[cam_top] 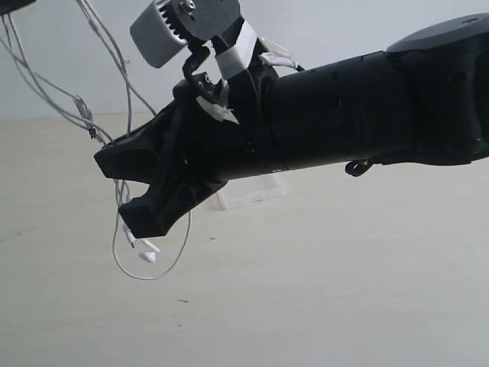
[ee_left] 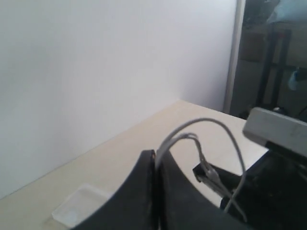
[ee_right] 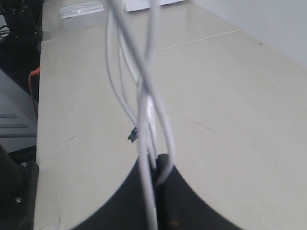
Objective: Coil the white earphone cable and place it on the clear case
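You have the right gripper (ee_right: 156,165) clamped on several strands of the white earphone cable (ee_right: 144,96), and the left gripper (ee_left: 156,160) is also closed tight, the cable arching out from between its fingers. In the exterior view the cable runs from the upper left of the frame down past the right gripper, its loop and earbuds (cam_top: 149,254) hanging at lower left. The clear case (cam_top: 256,191) lies on the table (cam_top: 344,290) at centre frame, partly hidden behind the right arm.

arm (cam_top: 344,107) fronting clear case (cam_top: 252,191), cable strands (cam_top: 147,255) hanging left, tabletop (cam_top: 344,306) open right
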Controlling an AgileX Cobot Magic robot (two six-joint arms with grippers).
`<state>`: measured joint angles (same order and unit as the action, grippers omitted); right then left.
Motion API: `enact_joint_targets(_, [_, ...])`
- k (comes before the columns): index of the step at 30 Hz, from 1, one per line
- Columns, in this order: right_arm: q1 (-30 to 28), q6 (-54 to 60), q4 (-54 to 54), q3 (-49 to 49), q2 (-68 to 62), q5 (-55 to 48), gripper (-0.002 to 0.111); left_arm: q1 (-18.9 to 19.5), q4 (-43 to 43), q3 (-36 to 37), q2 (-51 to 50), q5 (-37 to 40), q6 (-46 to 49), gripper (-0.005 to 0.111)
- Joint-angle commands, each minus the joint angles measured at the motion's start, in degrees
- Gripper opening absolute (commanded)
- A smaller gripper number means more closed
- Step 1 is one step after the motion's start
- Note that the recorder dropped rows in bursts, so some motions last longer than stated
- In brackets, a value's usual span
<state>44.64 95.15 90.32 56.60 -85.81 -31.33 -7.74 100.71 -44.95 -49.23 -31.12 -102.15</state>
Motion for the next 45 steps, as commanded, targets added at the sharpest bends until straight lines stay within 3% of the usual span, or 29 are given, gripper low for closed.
enact_joint_targets(1, [0.0,-0.3,-0.5,-0.2,-0.2,0.5,0.0,3.5,-0.8,2.9,0.2,-3.0,-0.2,0.0])
enact_joint_targets(9, [0.0,-0.5,-1.3,-0.2,-0.2,1.6,0.0,5.3,-0.8,7.0,0.2,-3.6,0.1,0.0])
enact_joint_targets(17, [0.0,-3.9,-4.7,-0.2,0.5,1.3,0.0,5.3,-0.8,13.1,0.2,6.7,0.1,0.0])
enact_joint_targets(23, [0.0,-8.9,-10.6,-0.2,3.1,3.0,0.0,5.3,-0.8,15.3,0.2,8.7,0.0,0.026])
enact_joint_targets(42, [0.0,-11.2,-12.9,-0.2,5.9,7.8,0.0,5.3,-0.8,19.6,0.2,8.1,1.1,0.026])
enact_joint_targets(45, [0.0,-11.2,-12.7,-0.2,6.2,9.3,0.0,5.3,-0.8,19.6,0.2,7.9,1.5,0.032])
